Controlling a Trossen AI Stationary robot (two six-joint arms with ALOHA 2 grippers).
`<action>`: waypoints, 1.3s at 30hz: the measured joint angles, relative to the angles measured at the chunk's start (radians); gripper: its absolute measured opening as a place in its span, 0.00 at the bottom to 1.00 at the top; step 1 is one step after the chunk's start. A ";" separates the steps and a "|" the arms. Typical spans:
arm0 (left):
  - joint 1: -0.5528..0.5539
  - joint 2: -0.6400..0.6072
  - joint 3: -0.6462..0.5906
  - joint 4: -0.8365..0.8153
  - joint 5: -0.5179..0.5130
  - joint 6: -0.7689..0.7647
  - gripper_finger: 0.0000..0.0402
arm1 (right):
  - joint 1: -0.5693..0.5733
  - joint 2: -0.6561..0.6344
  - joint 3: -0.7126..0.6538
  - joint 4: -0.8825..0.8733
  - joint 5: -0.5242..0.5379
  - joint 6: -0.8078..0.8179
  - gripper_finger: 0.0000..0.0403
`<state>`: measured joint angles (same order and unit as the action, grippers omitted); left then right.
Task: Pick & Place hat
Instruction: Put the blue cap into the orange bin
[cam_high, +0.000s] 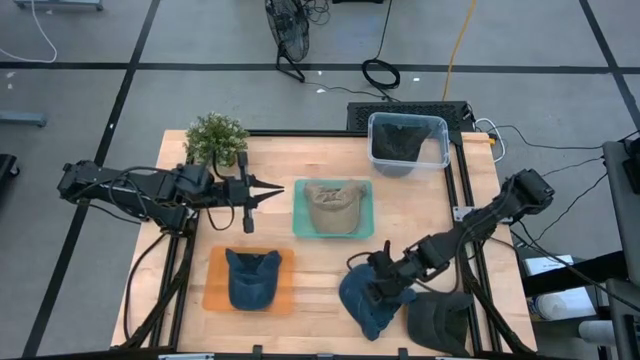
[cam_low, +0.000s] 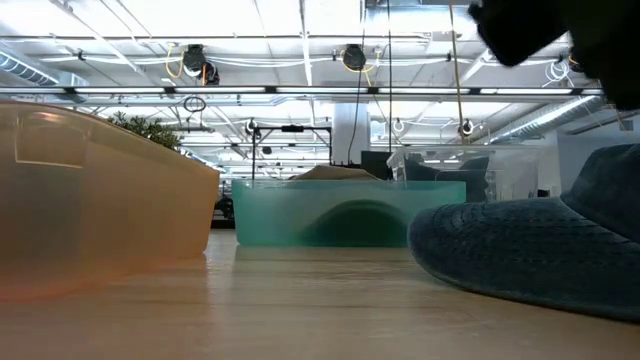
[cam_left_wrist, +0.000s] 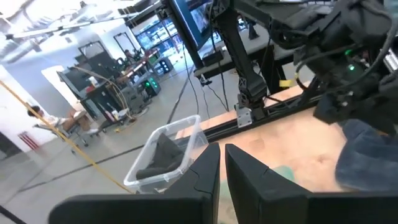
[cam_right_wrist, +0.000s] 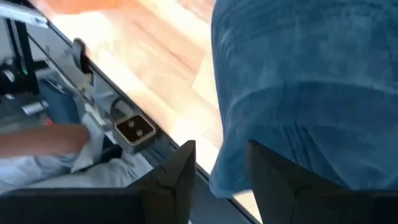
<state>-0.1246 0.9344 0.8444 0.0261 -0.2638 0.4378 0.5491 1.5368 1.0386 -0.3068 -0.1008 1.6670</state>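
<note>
Two shallow plastic trays lie on the pale wooden slatted table (cam_high: 320, 255): an orange tray (cam_high: 214, 290) holding a dark blue denim cap (cam_high: 251, 278), and a teal tray (cam_high: 300, 212) in the middle holding a tan cap (cam_high: 332, 207). A clear plastic bin (cam_high: 376, 130) with a dark cloth inside stands at the far right corner, and a small green potted plant (cam_high: 216, 139) at the far left corner. Near the front right edge, a blue denim hat (cam_high: 362, 300) lies on the wood just beside a dark grey hat (cam_high: 440, 322). The right gripper (cam_high: 384, 290) is over the blue denim hat with its fingers (cam_right_wrist: 177, 171) parted, still in the air above it. The left gripper (cam_high: 270, 188) hovers beside the plant, pointing toward the teal tray, its fingers (cam_left_wrist: 205, 174) nearly together and empty. Around the table, grey floor tiles carry black and yellow cables and a black floor fan (cam_high: 287, 30); beyond it stretches a workshop with ceiling lights and monitors.
</note>
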 joint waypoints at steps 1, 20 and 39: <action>0.000 -0.001 0.000 0.002 -0.006 0.011 0.09 | -0.003 0.000 -0.015 0.024 0.002 0.012 0.33; 0.026 -0.115 0.000 -0.111 -0.215 -0.122 0.09 | -0.032 -0.001 -0.186 0.231 -0.080 0.268 0.45; 0.026 -0.117 0.000 -0.130 -0.179 -0.123 0.09 | -0.033 -0.001 -0.187 0.137 0.080 0.298 0.30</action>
<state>-0.0986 0.8169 0.8440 -0.1040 -0.4431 0.3145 0.5159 1.5362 0.8520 -0.1700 -0.0206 1.9647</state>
